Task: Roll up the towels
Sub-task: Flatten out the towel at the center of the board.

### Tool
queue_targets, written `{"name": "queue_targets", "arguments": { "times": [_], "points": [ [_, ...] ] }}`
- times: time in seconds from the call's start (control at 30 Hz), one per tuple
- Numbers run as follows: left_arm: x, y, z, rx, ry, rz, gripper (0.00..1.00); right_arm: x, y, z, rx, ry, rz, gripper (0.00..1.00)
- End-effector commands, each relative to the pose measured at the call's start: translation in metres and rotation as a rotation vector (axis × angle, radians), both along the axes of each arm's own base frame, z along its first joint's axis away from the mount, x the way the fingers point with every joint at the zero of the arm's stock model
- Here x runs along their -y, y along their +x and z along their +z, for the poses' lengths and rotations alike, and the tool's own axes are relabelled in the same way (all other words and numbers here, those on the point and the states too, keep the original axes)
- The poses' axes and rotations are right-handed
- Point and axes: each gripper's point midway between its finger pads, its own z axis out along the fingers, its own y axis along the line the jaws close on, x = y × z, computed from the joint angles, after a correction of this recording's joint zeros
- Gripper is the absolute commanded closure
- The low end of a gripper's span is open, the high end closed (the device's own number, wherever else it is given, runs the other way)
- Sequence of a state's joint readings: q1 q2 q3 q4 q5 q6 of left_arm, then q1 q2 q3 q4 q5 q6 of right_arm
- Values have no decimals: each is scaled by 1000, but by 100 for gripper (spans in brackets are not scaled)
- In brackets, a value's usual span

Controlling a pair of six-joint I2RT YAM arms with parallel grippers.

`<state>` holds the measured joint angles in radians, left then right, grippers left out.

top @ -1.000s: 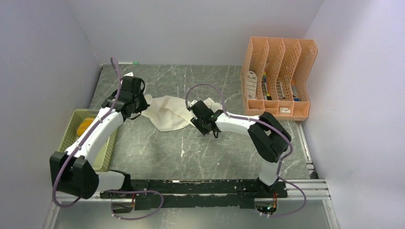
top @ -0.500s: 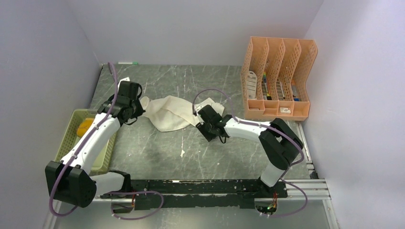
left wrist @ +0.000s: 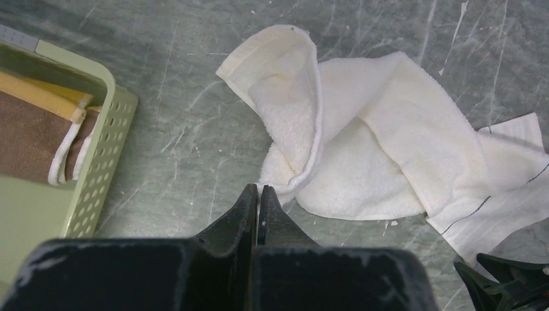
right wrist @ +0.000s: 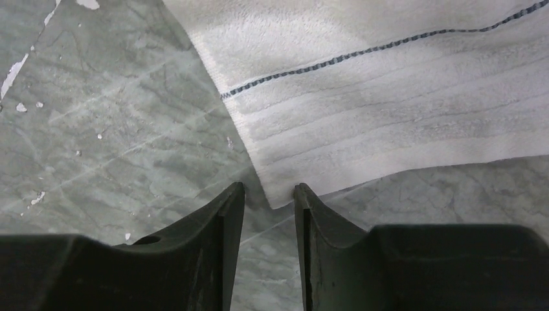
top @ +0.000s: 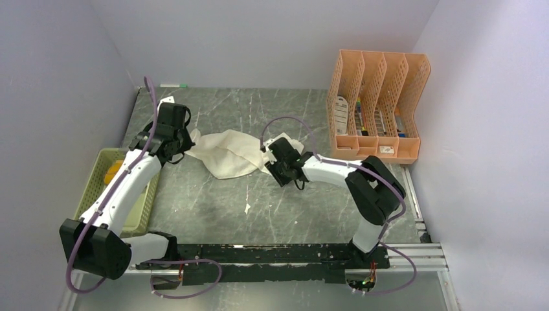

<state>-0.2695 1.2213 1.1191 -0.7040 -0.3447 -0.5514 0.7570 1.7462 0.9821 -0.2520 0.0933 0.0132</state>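
Observation:
The cream-white towel [top: 226, 150] lies crumpled on the grey table, also in the left wrist view [left wrist: 388, 142]. My left gripper [top: 184, 144] is at its left edge, its jaws shut [left wrist: 259, 189] on the tip of a folded flap. My right gripper [top: 280, 157] is at the towel's right end, open. The striped corner of the towel [right wrist: 388, 97] lies on the table right at the gap between its fingertips [right wrist: 268, 191]. The brown towel with mustard edging [left wrist: 29, 123] lies folded in the green basket [top: 97, 194] at the left.
The green basket's wall [left wrist: 97, 155] is close to my left gripper. An orange file rack [top: 379, 107] stands at the back right. A green-capped pen [top: 173, 85] lies at the back wall. White walls enclose the table on three sides.
My left gripper has shifted left and back, and the towel's left end has stretched slightly with it. My right gripper has barely moved and stays at the striped corner.

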Motion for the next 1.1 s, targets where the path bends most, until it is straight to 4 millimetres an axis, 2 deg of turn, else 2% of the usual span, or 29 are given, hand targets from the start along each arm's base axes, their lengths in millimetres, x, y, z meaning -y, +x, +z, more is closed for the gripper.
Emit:
{"name": "queue_targets", "arguments": {
  "times": [0.0,0.07,0.13,0.17,0.27,0.37,0.47,0.57,0.7,0.73,0.83,0.9,1.0,1.07],
  "points": [
    [-8,2,10,11,31,4,93,16,-7,-27,-89,-38,-15,67],
    [-11,4,10,12,32,5,93,21,-10,-32,-114,-46,-27,73],
    [-15,5,10,13,30,11,93,25,-10,-36,-125,-61,-50,95],
    [-17,6,10,12,26,13,93,28,-9,-37,-130,-65,-63,100],
    [-31,14,16,28,-17,25,93,36,-2,-33,-133,-64,-113,100],
    [-50,29,44,87,-40,37,93,43,17,-4,-80,8,-192,100],
    [-71,42,86,156,-8,71,93,43,53,67,41,193,-263,100],
    [-75,52,130,236,-5,92,93,43,75,157,209,322,-277,100],
    [-80,52,172,340,-29,133,93,52,81,271,399,398,-285,100],
    [-90,49,182,361,-28,166,93,55,79,294,440,414,-284,100],
    [-97,38,215,431,-43,205,93,67,67,355,543,463,-287,100],
    [-100,24,235,472,-46,230,93,74,50,393,601,520,-276,100],
    [-104,-11,263,542,-48,282,93,86,17,438,678,619,-248,100],
    [-109,-38,271,573,-46,325,93,99,-6,459,727,668,-251,100]
  ]
}}
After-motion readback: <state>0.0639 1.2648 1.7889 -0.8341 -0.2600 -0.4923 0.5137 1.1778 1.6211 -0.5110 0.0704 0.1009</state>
